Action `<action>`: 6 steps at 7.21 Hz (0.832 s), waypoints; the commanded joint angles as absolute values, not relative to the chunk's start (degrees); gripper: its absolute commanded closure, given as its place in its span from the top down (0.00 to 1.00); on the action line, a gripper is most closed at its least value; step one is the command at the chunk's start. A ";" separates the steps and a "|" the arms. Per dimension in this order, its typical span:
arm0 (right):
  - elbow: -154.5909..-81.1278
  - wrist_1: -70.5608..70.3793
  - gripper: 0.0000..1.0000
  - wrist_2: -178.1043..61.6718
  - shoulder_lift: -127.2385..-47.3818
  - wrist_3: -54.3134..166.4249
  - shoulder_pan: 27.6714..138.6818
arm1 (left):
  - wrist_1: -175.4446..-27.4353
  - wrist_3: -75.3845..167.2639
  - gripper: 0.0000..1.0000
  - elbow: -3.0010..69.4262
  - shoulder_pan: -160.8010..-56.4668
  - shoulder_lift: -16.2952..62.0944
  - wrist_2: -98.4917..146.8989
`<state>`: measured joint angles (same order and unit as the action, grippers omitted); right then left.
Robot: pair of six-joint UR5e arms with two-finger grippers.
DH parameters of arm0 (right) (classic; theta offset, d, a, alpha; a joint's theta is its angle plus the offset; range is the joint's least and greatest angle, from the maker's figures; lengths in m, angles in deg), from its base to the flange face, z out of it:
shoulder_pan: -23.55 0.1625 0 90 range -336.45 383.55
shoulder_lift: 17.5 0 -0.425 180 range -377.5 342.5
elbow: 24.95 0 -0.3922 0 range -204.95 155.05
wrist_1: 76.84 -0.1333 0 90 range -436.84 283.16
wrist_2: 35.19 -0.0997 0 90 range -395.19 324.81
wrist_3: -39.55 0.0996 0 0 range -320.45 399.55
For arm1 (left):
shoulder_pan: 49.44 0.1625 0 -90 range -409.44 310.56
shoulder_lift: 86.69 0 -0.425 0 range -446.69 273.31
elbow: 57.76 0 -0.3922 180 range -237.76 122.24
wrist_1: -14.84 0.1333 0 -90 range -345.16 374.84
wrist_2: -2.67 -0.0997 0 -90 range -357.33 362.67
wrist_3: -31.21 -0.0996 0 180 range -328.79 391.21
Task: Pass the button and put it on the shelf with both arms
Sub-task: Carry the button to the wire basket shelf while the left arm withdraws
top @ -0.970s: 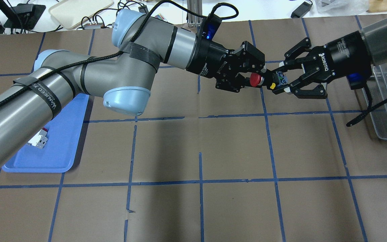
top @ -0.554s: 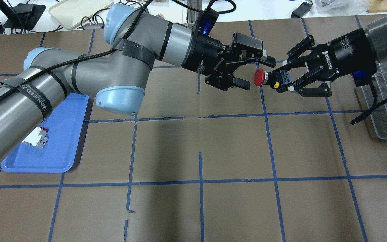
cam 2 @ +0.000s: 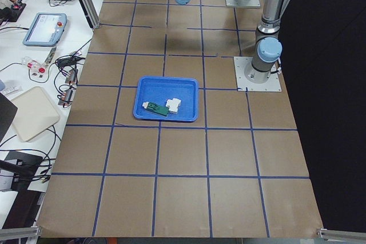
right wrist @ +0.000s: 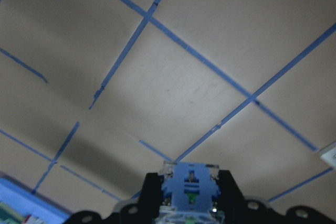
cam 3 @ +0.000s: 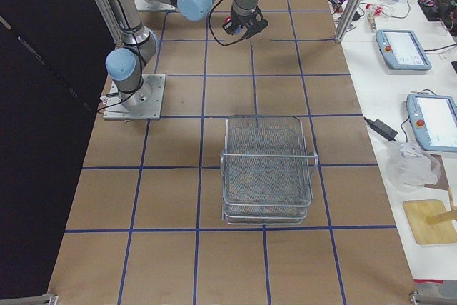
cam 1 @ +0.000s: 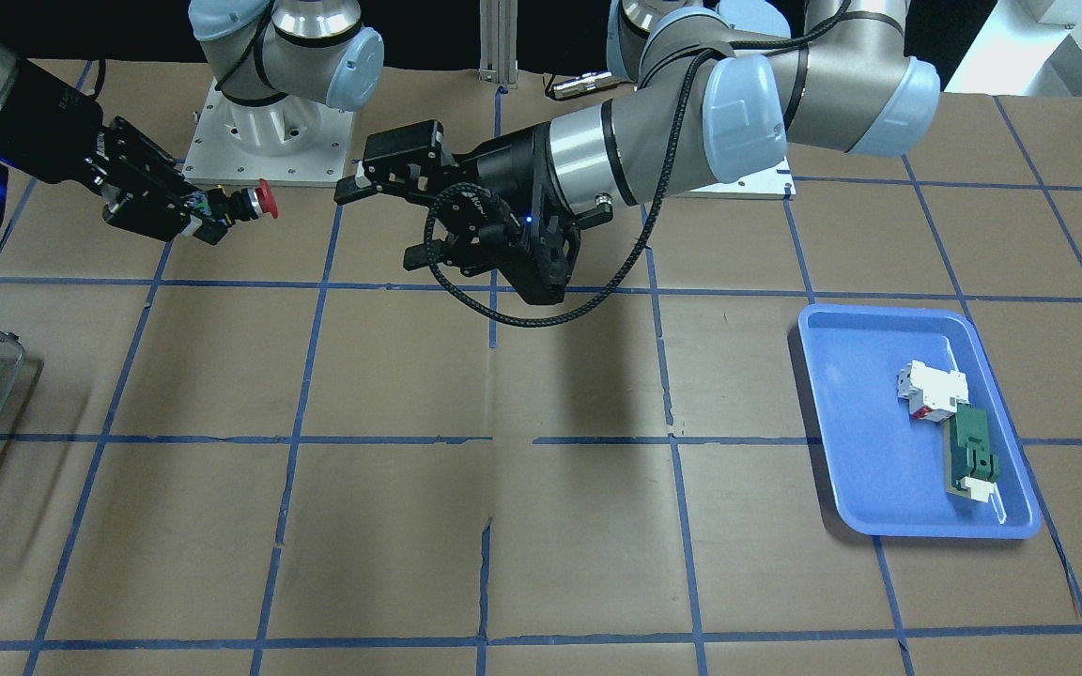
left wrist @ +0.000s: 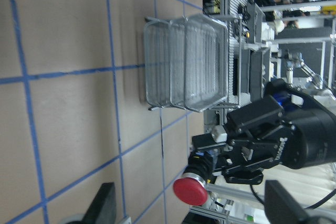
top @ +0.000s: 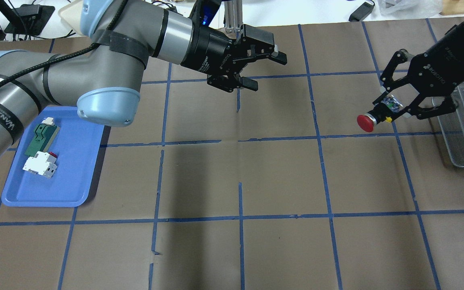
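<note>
The button, with its red cap, is held by its dark body in my right gripper, which is shut on it above the table, left of the shelf. The front-facing view shows the same grip, right gripper and button. The right wrist view shows the button's bluish base between the fingers. My left gripper is open and empty, well to the left of the button and apart from it. The left wrist view shows the button and the shelf ahead.
A blue tray at the left holds a white block with red marks and a green flat part. The shelf stands at the table's right end. Cables and devices lie beyond the far table edge.
My left gripper has let go of the button and pulled back to the left and away. My right gripper has carried the button to the right, toward the shelf, and tilted it downward.
</note>
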<state>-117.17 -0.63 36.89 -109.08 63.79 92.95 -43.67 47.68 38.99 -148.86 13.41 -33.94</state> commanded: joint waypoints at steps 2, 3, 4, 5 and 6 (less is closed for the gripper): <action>-103.12 -1.34 0.09 55.39 -98.31 35.17 86.87 | -58.14 43.87 1.00 36.56 -149.02 8.16 -54.91; -102.04 -0.90 0.08 57.25 -96.10 28.03 83.00 | -62.20 42.04 1.00 35.51 -149.11 6.05 -59.68; -101.86 1.28 0.08 57.96 -94.08 20.82 80.35 | -66.50 41.15 1.00 36.28 -149.28 4.29 -69.74; -101.42 5.56 0.08 60.41 -91.10 16.22 78.50 | -68.64 40.36 1.00 36.55 -149.28 2.62 -78.02; -101.07 6.73 0.08 61.47 -89.15 14.96 77.43 | -68.57 38.44 1.00 36.90 -148.93 1.47 -86.89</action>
<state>-101.63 4.09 59.56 -92.10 18.87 79.43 -67.13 40.34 36.51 -149.15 3.23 -75.94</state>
